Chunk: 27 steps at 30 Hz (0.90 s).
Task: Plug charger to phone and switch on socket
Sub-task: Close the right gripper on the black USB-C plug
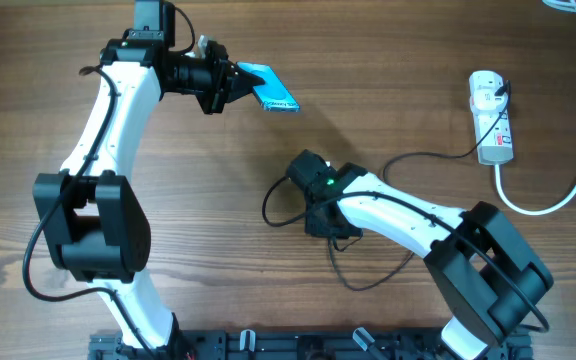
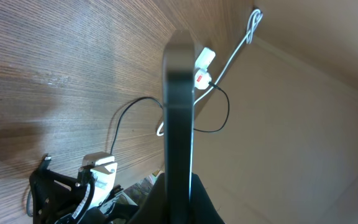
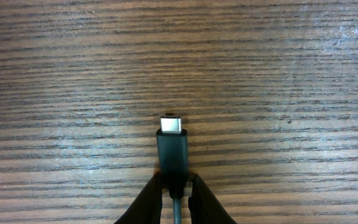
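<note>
Straddling the charger (image 3: 171,148) at the back of its black connector body, the right gripper (image 3: 174,184) has its two fingers nearly closed, with little more than the plug's width between them. The silver USB-C tip points straight away from the fingers over the bare wood grain. Whether the tip touches the wood cannot be told from the right wrist view. In the overhead view the charger's thin black cable runs from the right arm's wrist across the table (image 1: 218,260) toward the socket (image 1: 494,120).

The phone (image 1: 274,88) is near the far middle of the table, up and to the left of the right arm's wrist and apart from it. The left gripper (image 1: 244,85) is clamped on one end of it, jaws closed against it. Its turquoise screen faces up toward the overhead camera at a tilt. The white band of text lies at the free end, away from the fingers. From the left wrist camera the phone appears edge-on, as a dark upright bar rising out of the gripper.

The socket lies near the table's right edge, well apart from both grippers. A white plug block sits at its far end, with a thin black cable leaving it. A thick white lead (image 1: 568,195) curves from the socket's near end out to the right and back up along the edge.
</note>
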Each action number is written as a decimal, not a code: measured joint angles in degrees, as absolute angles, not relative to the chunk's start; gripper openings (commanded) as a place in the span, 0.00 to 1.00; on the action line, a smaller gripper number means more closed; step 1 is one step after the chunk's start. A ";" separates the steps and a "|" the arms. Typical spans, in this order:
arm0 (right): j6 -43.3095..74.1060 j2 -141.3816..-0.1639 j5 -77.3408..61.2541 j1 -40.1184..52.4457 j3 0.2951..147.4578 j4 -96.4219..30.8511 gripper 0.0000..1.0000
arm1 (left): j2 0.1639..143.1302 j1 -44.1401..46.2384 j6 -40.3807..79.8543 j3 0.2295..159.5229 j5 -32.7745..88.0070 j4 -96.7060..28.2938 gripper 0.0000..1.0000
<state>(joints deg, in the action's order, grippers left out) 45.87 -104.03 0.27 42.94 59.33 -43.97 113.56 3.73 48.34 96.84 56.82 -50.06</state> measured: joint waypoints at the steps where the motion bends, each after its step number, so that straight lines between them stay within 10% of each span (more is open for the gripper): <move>1: 45.87 -104.03 0.27 42.94 59.33 -43.97 0.15 | 113.56 3.73 48.34 96.84 56.82 -50.06 0.04; 27: 43.22 -104.03 0.27 42.92 59.33 -43.79 0.04 | 113.56 3.73 47.81 96.84 56.95 -50.33 0.04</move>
